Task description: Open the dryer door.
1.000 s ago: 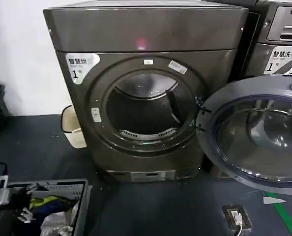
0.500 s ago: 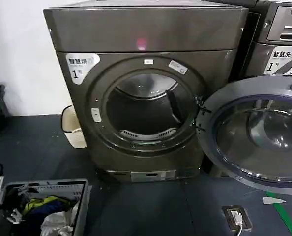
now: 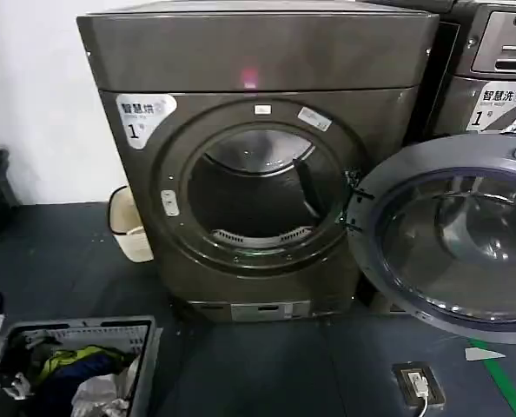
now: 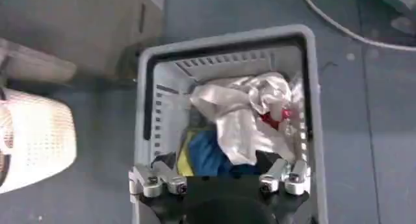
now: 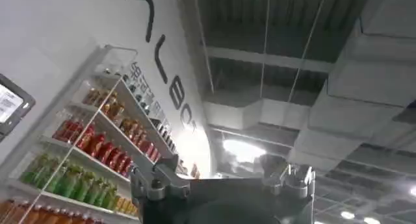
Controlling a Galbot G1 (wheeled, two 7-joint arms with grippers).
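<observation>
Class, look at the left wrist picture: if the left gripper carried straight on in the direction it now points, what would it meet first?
Probably the white cloth heaped in the grey laundry basket. The left gripper hangs open above the basket, pointing down into it; depth is hard to judge, so the blue garment nearby might come first.

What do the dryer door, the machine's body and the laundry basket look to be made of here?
The dryer door, swung open, shows a matte grey inner face, probably plastic, around a clear domed window that reflects light, glass or clear plastic. The dryer body looks like dark painted or brushed metal with a soft sheen. The laundry basket looks like moulded grey plastic with slotted walls.
</observation>
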